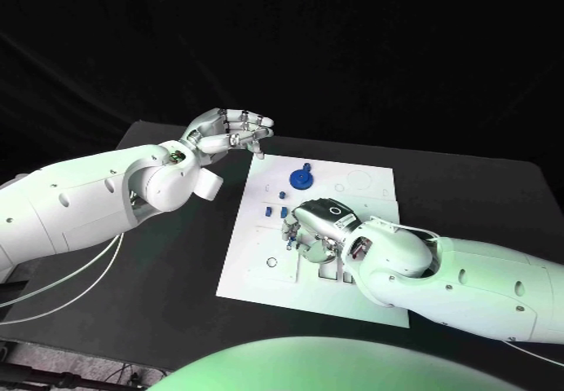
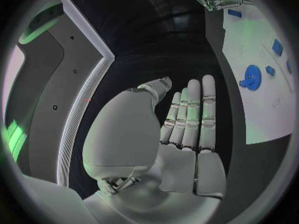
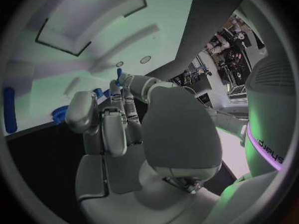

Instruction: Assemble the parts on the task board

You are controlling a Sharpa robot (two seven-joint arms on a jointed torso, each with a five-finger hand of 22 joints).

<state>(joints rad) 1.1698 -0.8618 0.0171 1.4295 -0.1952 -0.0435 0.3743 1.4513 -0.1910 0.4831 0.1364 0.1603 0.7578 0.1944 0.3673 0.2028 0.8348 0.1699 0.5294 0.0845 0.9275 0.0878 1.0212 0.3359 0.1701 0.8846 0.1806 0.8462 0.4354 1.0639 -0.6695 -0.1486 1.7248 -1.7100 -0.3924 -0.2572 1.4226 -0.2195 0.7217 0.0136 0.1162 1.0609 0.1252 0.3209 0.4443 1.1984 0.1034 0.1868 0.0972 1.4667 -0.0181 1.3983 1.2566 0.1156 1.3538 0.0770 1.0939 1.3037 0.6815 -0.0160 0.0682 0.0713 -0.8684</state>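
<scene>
right hand (image 1: pixel 315 221) mid-board (image 1: pixel 364 175), seems to pinch a small blue part (image 3: pixel 119 73); insertion step, next needs hole alignment. left hand (image 1: pixel 229 129) curled empty at board's 11 o'clock

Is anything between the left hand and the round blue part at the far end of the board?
Nothing visible. The left hand hovers off the task board's far left corner, holding nothing, and bare board lies between it and the round blue part. The right hand works nearer the middle.
</scene>
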